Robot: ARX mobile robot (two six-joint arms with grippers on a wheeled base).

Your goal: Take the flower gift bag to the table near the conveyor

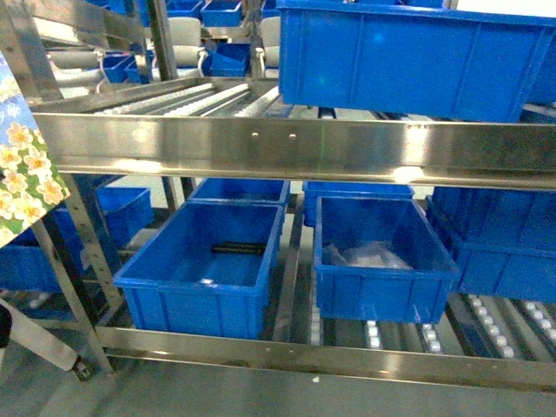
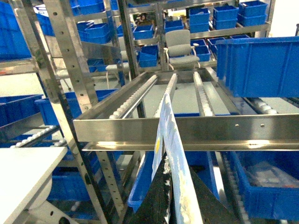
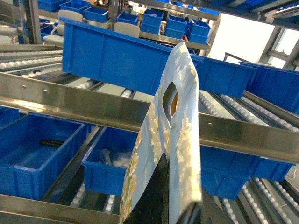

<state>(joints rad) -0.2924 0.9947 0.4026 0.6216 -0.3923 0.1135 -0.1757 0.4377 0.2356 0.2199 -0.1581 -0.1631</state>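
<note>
A strip of the flower gift bag, light blue with white and yellow blossoms, shows at the left edge of the head view; neither gripper appears there. In the left wrist view my left gripper is shut on the bag's thin edge, which rises in front of the conveyor. In the right wrist view my right gripper is shut on a flowered bag panel with a cut-out handle hole. A corner of the white table lies at the lower left of the left wrist view.
The conveyor's steel front rail runs across at mid height, with a big blue bin on the upper rollers. Two open blue bins sit on the lower lane. A steel upright stands beside the table.
</note>
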